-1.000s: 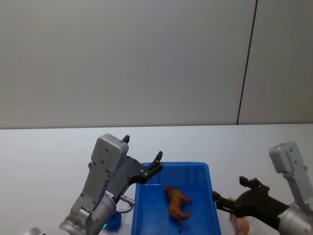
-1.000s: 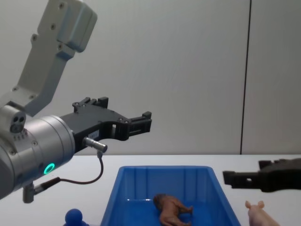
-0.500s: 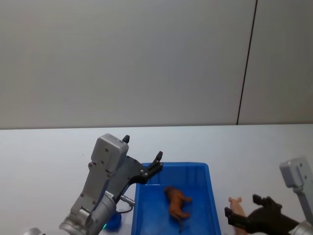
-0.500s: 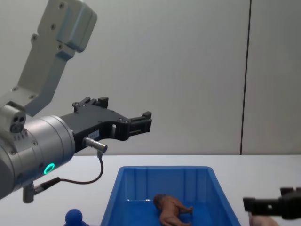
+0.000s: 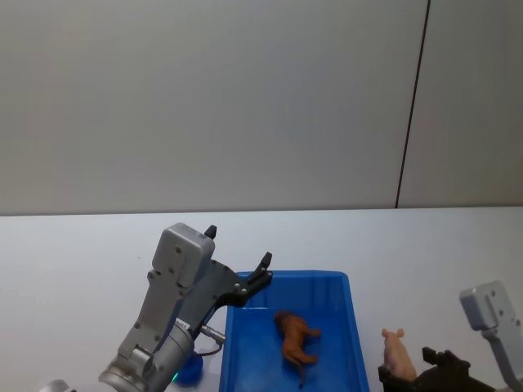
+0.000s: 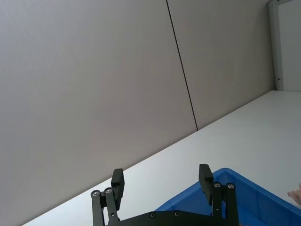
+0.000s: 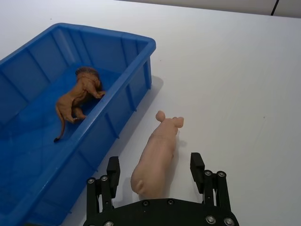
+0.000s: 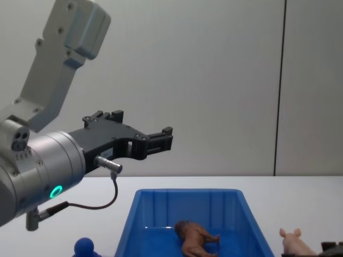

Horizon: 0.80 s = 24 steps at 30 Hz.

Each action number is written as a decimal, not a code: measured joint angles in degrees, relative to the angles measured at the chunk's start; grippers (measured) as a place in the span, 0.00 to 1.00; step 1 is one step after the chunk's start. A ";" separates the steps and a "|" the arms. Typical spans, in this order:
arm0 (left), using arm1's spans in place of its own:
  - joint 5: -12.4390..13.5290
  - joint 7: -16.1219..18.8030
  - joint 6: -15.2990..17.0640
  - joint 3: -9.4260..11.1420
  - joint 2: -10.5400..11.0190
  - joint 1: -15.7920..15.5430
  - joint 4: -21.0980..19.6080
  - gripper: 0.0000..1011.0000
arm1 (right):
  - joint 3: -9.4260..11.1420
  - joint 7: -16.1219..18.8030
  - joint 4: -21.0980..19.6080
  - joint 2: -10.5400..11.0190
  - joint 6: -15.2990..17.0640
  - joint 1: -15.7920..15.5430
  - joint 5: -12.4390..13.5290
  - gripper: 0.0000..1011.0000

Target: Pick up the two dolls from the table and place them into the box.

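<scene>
The reddish-brown maned doll (image 5: 296, 336) (image 7: 77, 96) (image 8: 197, 239) lies inside the blue box (image 5: 286, 278) (image 7: 108, 35) (image 8: 187, 206). The pale pink pig doll (image 5: 398, 353) (image 7: 157, 153) (image 8: 295, 242) lies on the white table (image 5: 425, 253) just right of the box. My right gripper (image 7: 154, 162) (image 5: 406, 369) is open and low, its fingers (image 7: 113, 167) on either side of the pig's hind end, not touching it. My left gripper (image 5: 239, 247) (image 6: 161, 173) hangs open and holds nothing, above the box's far left corner.
A small blue round-topped object (image 5: 189, 369) (image 8: 84, 246) sits on the table left of the box, under my left arm. A plain wall stands behind the table. Bare tabletop stretches to the right and beyond the box.
My right gripper has dropped lower and drawn back toward me, so its fingers now straddle the pig's hind end. The left arm and both dolls have not moved.
</scene>
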 joint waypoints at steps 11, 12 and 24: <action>0.00 0.00 0.00 0.00 0.01 0.00 0.00 0.99 | -0.36 -0.20 1.55 -0.52 -0.02 0.24 -0.39 0.62; 0.00 0.00 0.00 0.00 0.00 0.00 0.00 0.99 | -0.37 -0.25 1.61 -0.54 -0.05 0.24 -0.41 0.61; 0.00 0.00 0.00 0.00 0.00 0.00 0.00 0.99 | -0.36 -1.54 1.56 -0.69 -0.94 0.17 -0.76 0.37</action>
